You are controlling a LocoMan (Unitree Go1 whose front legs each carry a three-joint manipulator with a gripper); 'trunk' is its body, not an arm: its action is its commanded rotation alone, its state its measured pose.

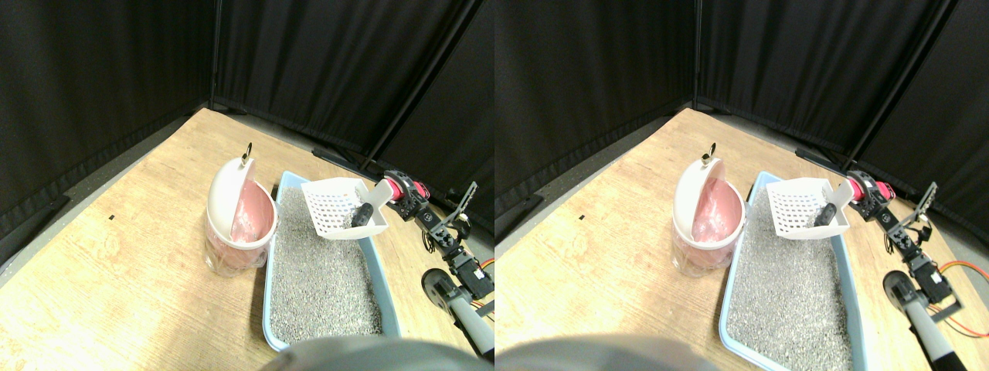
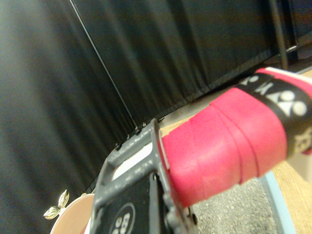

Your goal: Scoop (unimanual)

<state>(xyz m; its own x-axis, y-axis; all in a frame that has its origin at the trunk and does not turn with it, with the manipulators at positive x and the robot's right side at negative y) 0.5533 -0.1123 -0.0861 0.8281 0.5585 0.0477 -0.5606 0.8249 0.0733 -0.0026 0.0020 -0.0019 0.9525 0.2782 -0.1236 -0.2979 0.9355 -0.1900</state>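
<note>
scoop (image 1: 340, 205) raised over tray's (image 1: 272, 270) far edge

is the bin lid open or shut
Open: the bin's white swing lid is tipped up toward the left, showing the pink liner inside.

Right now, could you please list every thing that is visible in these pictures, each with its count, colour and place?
litter tray: one, light blue, on the wooden floor, right of the bin, filled with grey litter.
grey litter: one bed, grey, inside the tray.
scoop: one, white and slotted, lifted above the far end of the tray, with a dark lump in it.
dark lump: one, black, lying in the scoop.
red wrapped handle: one, red, at the scoop's back end, beside the jaw.
bin: one, white lid swung open, pink inside, left of the tray.
curtains: black, behind the floor.
right gripper: one, dark, at the handle.
</note>
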